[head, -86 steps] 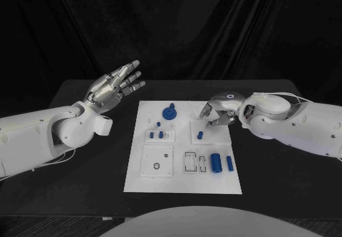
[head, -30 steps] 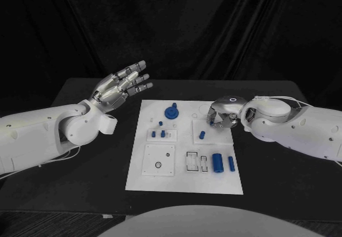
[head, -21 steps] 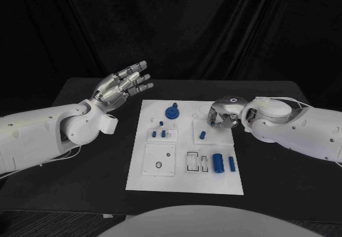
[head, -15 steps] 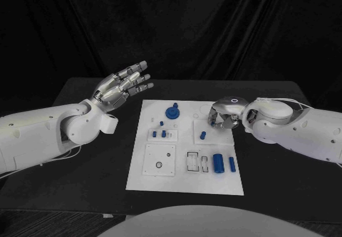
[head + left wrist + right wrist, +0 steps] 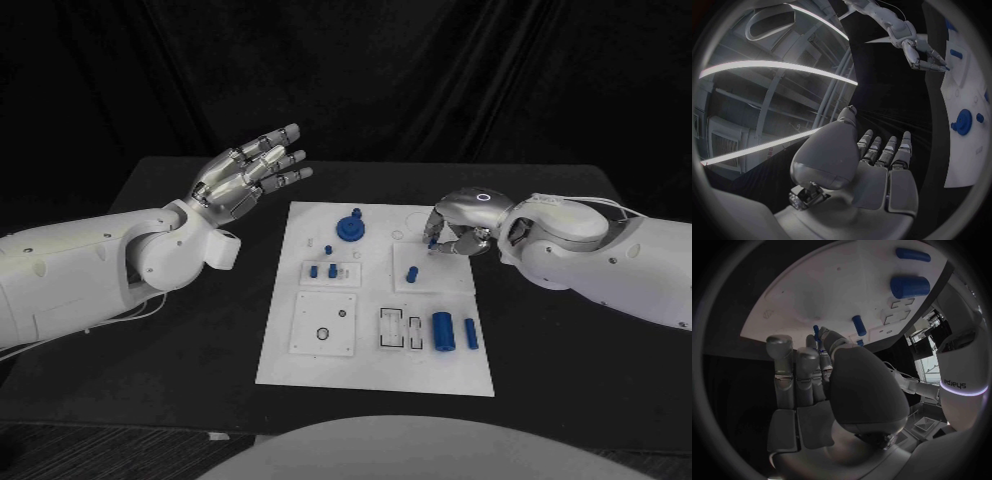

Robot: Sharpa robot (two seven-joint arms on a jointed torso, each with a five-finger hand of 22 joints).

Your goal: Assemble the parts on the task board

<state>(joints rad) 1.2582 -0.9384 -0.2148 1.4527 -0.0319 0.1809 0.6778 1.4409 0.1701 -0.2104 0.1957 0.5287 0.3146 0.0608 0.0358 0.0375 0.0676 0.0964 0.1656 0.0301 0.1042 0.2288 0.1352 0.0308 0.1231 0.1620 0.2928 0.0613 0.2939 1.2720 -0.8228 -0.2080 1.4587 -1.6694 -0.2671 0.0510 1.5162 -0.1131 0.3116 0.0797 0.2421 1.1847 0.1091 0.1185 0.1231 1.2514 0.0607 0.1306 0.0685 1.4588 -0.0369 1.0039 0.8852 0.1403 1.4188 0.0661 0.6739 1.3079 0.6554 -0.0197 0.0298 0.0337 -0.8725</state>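
Silver fingers of the left hand (image 5: pixel 248 172) fan out above the far-left part of the black counter (image 5: pixel 173 330), palm raised and holding nothing; the left wrist view shows the same hand (image 5: pixel 870 170) spread in the air, well apart from the board.

Moving right, the white task board (image 5: pixel 372 375) lies flat in the middle of the counter. Near its far edge sits a blue round knobbed part (image 5: pixel 349 227), with a small blue peg (image 5: pixel 329 250) just in front of it. Nearer still, a raised white block carries a row of small blue pegs (image 5: pixel 329 270). Below that is a square white plate with small holes (image 5: pixel 323 322), then a pair of rectangular slots (image 5: pixel 398 327). Just beside the slots lie a thick blue cylinder (image 5: pixel 443 328) and a thinner blue pin (image 5: pixel 470 332), side by side.

On the right half of the board a short blue peg (image 5: pixel 411 273) stands on a white square block. The right hand (image 5: pixel 464 228) hovers over the far corner of that block, fingers curled downward toward the board. Its fingertips pinch a small blue peg. In the right wrist view its fingers (image 5: pixel 795 385) extend toward the board, closed on that slim blue piece (image 5: pixel 816 333).
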